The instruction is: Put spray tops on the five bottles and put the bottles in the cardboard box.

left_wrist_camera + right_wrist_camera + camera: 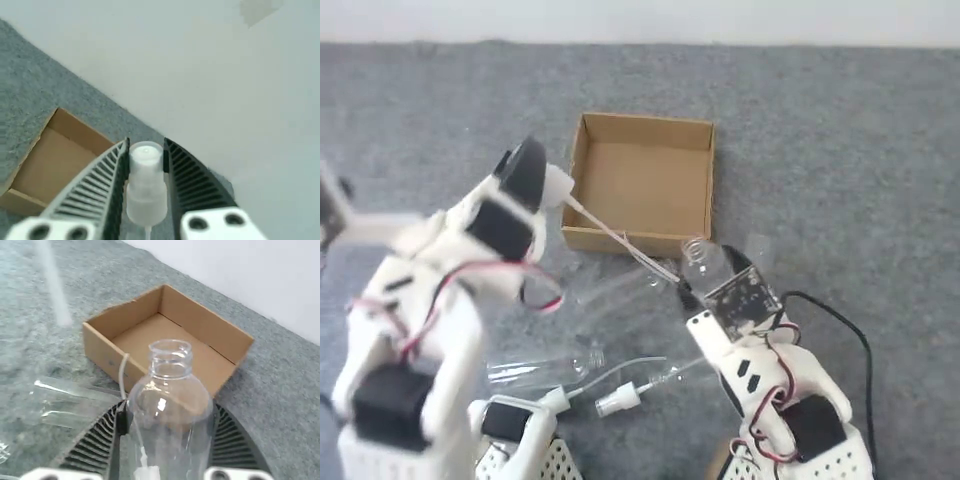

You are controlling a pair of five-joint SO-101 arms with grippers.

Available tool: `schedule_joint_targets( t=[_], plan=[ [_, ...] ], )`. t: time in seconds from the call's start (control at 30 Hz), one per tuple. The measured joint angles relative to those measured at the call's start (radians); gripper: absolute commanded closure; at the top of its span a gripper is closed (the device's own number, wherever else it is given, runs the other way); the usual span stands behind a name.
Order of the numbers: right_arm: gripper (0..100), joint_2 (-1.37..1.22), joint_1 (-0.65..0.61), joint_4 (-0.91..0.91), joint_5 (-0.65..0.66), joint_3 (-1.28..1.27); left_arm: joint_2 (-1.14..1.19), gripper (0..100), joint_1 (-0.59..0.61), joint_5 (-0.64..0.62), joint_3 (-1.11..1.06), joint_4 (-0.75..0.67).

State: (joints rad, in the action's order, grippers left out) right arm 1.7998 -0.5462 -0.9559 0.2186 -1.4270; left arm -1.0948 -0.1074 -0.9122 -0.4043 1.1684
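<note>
Pinching a spray top (146,185) in left jaws, clamping a bottle (170,395) in right jaws, mouth free (likely for threading the tube (610,232)), near the box (642,122).

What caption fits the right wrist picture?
Right pincer grips a clear bottle, no top yet, near the cardboard box.

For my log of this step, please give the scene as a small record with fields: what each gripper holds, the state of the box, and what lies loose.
left gripper: shut on spray top, its tube slanting toward the other arm's bottle
right gripper: shut on clear bottle, neck open, no top on it
cardboard box: open, nothing inside
loose on the grey surface: lying bottle; loose spray top
</note>
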Motion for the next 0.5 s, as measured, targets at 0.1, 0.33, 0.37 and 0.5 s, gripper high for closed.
schedule_joint_targets(
  t=[0.1, 0.33, 0.37, 0.5],
  plan=[
    [88.1, 0.002, -0.026, 0.003, 0.002, 0.0, -0.12, 99, 0.0, 0.0, -0.08, -0.055],
    [88.1, 0.002, -0.051, 0.048, 0.003, -0.002, -0.338, 99, 0.0, 0.0, -0.342, -0.215],
    [88.1, 0.002, -0.051, 0.054, 0.008, -0.002, -0.365, 99, 0.0, 0.0, -0.362, -0.221],
    [88.1, 0.002, -0.051, 0.063, 0.075, -0.005, -0.439, 99, 0.0, 0.0, -0.399, -0.226]
  ],
)
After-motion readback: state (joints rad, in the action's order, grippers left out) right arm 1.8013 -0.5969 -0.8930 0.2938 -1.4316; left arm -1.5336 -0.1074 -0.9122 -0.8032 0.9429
